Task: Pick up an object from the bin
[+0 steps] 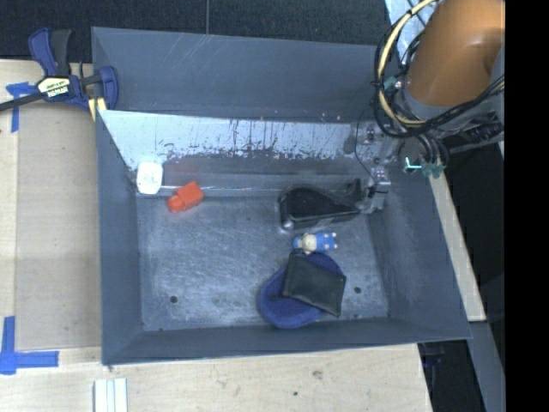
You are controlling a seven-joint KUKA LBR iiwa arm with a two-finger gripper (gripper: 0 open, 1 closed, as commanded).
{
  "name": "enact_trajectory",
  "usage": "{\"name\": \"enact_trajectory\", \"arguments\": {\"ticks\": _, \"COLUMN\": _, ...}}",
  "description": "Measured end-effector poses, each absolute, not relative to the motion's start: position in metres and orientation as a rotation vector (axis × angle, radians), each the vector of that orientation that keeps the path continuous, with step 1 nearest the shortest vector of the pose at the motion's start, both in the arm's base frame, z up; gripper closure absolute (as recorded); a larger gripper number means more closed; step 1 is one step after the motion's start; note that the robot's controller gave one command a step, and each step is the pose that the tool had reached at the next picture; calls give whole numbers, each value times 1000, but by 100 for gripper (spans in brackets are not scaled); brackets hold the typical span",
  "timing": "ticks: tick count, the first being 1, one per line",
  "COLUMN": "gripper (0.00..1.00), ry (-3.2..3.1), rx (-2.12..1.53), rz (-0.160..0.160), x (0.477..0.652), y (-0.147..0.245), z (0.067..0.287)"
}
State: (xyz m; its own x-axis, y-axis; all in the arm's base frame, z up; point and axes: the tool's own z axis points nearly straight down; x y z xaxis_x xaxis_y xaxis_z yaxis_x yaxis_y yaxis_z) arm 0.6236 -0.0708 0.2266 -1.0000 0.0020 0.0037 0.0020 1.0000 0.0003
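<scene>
My gripper hangs low at the back right of the bin, right at the right end of a black, elongated, shiny tool-like thing that lies across the floor. Whether it touches that thing is not clear. Just in front of the black thing lies a small blue, white and yellow piece.
Nearer the front, a flat black pouch rests on a round blue cloth thing. At the back left lie an orange block and a small white piece. The arm with its orange cover and cables stands over the bin's right rim.
</scene>
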Motion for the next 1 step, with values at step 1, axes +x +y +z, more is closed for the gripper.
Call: {"name": "enact_trajectory", "arguments": {"ticks": 1, "gripper": 0, "ry": -3144, "rx": 240, "rz": 4, "x": 601, "y": -93, "z": 90}}
